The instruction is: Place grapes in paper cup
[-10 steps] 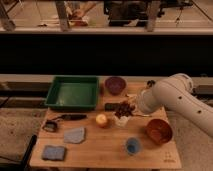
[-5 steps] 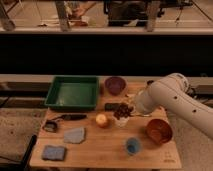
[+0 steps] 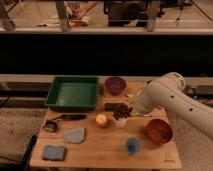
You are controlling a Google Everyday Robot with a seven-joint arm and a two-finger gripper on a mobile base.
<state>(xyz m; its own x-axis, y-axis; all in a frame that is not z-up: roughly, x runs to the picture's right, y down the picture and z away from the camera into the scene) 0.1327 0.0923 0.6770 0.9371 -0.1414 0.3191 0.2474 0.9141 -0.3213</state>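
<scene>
Pincer (image 3: 129, 111): centre of frame, at the end of the white arm that reaches in from the right edge. It is hard against the grapes (image 3: 121, 113). Cannot tell whether it is clamped on the bunch or has let go; the contact is hidden.

Grapes: dark cluster directly over the mouth of the paper cup (image 3: 120, 122), apparently touching the rim. Not clear whether they are seated inside or only perched on top.

Judged risks:
- The bunch looks about as wide as the cup mouth. If it is released off-centre, it may hang on the rim and roll off onto the desk (image 3: 100, 152).
- The cup is light. A sideways drag from the pincer on withdrawal could tip it toward the orange ball (image 3: 101, 120) just to its left.
- A stem could snag and lift the grapes back out.

Surroundings: wooden desk, lower half of the frame. Green tray (image 3: 73, 92) upper left, purple bowl (image 3: 115, 85) above the cup, orange-brown bowl (image 3: 159, 131) lower right, blue cup (image 3: 132, 145) below. Behind the desk is a dark wall band, with a railing along the top of the frame.
</scene>
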